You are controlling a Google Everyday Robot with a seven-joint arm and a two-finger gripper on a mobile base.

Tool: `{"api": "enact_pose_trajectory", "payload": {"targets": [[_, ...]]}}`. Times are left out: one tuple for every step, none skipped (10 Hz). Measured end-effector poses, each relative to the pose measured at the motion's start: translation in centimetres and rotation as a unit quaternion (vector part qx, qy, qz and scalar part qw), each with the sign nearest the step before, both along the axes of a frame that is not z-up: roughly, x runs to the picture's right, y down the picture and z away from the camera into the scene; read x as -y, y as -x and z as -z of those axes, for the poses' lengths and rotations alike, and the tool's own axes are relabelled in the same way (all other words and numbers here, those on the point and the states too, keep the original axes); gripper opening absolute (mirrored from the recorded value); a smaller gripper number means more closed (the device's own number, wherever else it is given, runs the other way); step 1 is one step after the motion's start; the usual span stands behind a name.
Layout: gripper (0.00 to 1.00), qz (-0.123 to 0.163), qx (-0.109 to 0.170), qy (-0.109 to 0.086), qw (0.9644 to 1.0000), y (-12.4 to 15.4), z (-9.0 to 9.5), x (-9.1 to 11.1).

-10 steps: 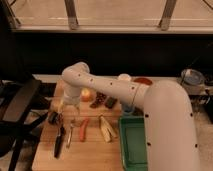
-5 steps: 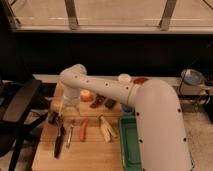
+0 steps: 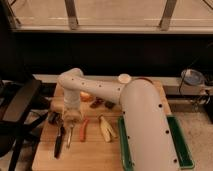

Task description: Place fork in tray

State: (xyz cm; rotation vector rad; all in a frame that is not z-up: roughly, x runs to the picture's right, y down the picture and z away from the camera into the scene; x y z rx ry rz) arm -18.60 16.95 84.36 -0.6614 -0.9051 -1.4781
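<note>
One hand (image 3: 67,121) now lower above fork (image 3: 70,135).

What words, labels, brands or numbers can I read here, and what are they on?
None: no readable text, label or number shows on the tray, the fork, the table or the arm.
The gripper hangs just above the fork at the table's left.

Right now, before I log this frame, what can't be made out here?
- Tray: camera view, the arm covers most of its inside; the picture's bottom edge cuts it off.
- Fork: its upper end sits under the claw at the left of the board; contact unclear.
- Small dark items beside the arm: too blurred to name.
</note>
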Motion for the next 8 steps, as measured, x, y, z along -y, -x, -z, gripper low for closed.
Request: {"api": "enact_pose_trajectory", "payload": {"targets": [[0.66,0.004,-0.005,0.006,1.0000,-0.1,-0.3,-0.4],[0.66,0.004,-0.009,0.014,0.9999,-0.2,-0.7,-0.8],[0.66,0.001,-0.011,0.023,0.9997,-0.3,-1.1,-1.5],[0.64,-0.001,-0.009,0.032,0.9995,0.1,-1.4,-2.1],[0.58,-0.002,-0.006,0.042,0.9991,0.3,-1.4,-2.7],[0.46,-0.003,-0.005,0.042,0.9991,0.4,-1.4,-2.6],[0.38,-0.005,-0.006,0.041,0.9992,0.2,-1.4,-2.4],[0.28,-0.004,-0.006,0.039,0.9992,0.1,-1.4,-2.3]]}}
